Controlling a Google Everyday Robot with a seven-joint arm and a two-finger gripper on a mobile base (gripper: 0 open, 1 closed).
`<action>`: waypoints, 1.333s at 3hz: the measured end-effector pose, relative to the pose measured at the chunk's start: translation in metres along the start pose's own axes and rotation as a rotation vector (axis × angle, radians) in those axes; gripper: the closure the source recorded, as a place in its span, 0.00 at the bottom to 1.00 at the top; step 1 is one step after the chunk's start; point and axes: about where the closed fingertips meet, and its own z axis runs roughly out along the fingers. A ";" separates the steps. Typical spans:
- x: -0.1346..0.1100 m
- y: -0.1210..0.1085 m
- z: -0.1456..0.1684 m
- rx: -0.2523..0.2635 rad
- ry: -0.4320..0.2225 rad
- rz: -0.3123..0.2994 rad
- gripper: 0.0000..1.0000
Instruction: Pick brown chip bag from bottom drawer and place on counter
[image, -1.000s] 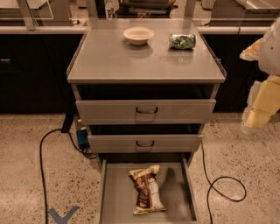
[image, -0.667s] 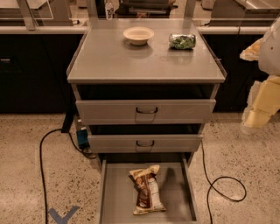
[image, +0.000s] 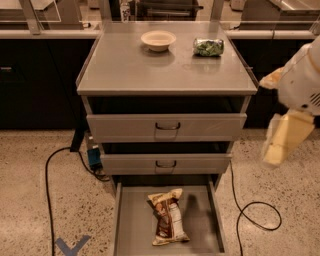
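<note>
The brown chip bag (image: 167, 216) lies flat on the floor of the pulled-out bottom drawer (image: 131, 225), its tan-gold end toward the cabinet. The counter (image: 130, 67) is the grey metal top of the three-drawer cabinet. My gripper (image: 281, 140) hangs at the right edge of the view, beside the cabinet at about the height of the upper drawer fronts. It is well above and to the right of the bag and touches nothing.
On the counter stand a small white bowl (image: 158, 40) and a green and silver can on its side. The two upper drawers (image: 166, 127) are closed. Black cables (image: 255, 210) trail on the speckled floor on both sides. A long pale worktop with dark fronts runs behind.
</note>
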 end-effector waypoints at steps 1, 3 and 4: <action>0.002 0.023 0.068 -0.079 -0.020 -0.010 0.00; -0.001 0.065 0.182 -0.197 -0.035 0.001 0.00; -0.001 0.065 0.182 -0.197 -0.035 0.001 0.00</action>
